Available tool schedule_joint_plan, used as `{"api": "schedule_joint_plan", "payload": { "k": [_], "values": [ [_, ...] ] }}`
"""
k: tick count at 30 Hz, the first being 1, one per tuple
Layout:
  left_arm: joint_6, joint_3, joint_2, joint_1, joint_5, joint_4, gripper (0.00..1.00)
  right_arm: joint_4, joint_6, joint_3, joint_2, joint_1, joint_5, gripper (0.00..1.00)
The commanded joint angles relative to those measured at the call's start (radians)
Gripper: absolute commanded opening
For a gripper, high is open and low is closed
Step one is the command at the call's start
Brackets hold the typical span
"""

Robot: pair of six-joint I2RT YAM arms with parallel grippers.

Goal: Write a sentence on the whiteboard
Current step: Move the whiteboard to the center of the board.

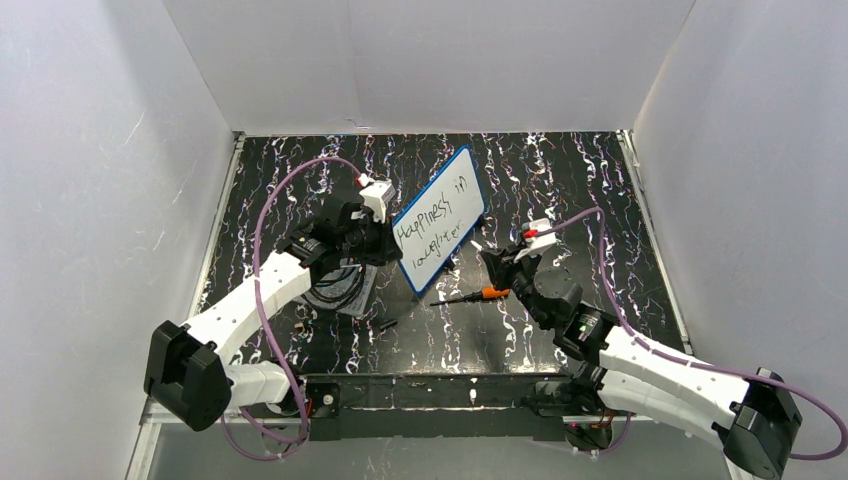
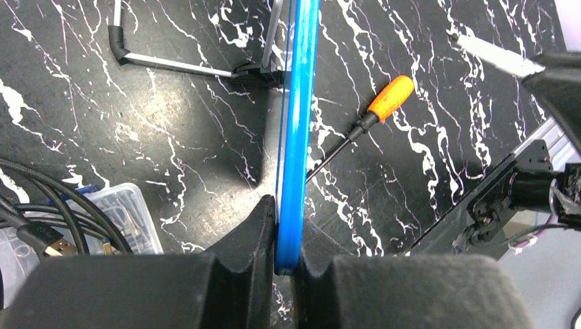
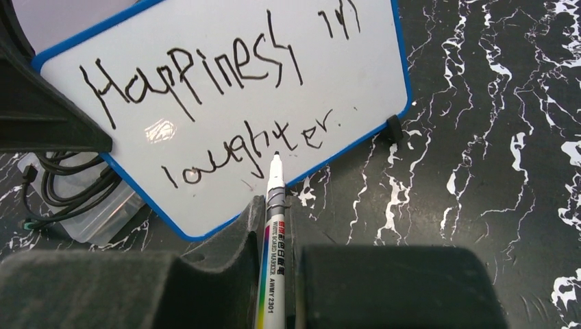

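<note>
The whiteboard [image 1: 440,215], white with a thin blue rim, stands tilted on edge on the black marbled table. The sentence [image 3: 199,75] on it reads "Happiness in laughter." in two black lines. My left gripper [image 2: 288,240] is shut on the board's blue rim [image 2: 298,123] at its left edge. My right gripper [image 3: 277,212] is shut on a white whiteboard marker [image 3: 273,233]. The marker's tip is held clear of the board's face, by the "t" of the lower line. In the top view the right gripper [image 1: 500,262] is just right of the board's lower end.
An orange-handled screwdriver [image 1: 480,294] lies in front of the board, also in the left wrist view [image 2: 390,96]. A clear plastic tray with black cable [image 1: 340,290] sits under the left arm. A small black cap [image 1: 385,324] lies near the front. White walls enclose the table.
</note>
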Motion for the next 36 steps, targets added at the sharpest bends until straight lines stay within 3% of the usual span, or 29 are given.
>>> {"api": "schedule_joint_plan", "payload": {
  "k": [1, 21, 36],
  "values": [
    [-0.063, 0.066, 0.017, -0.013, -0.059, 0.047, 0.0, 0.003, 0.004, -0.025, -0.03, 0.004, 0.03, 0.01],
    [-0.08, 0.096, 0.075, -0.123, -0.305, 0.186, 0.0, -0.015, 0.013, -0.058, -0.082, 0.004, 0.05, 0.01],
    [-0.078, 0.048, 0.088, -0.14, -0.325, 0.217, 0.0, -0.054, 0.019, -0.054, -0.105, 0.004, 0.067, 0.01]
  ]
}}
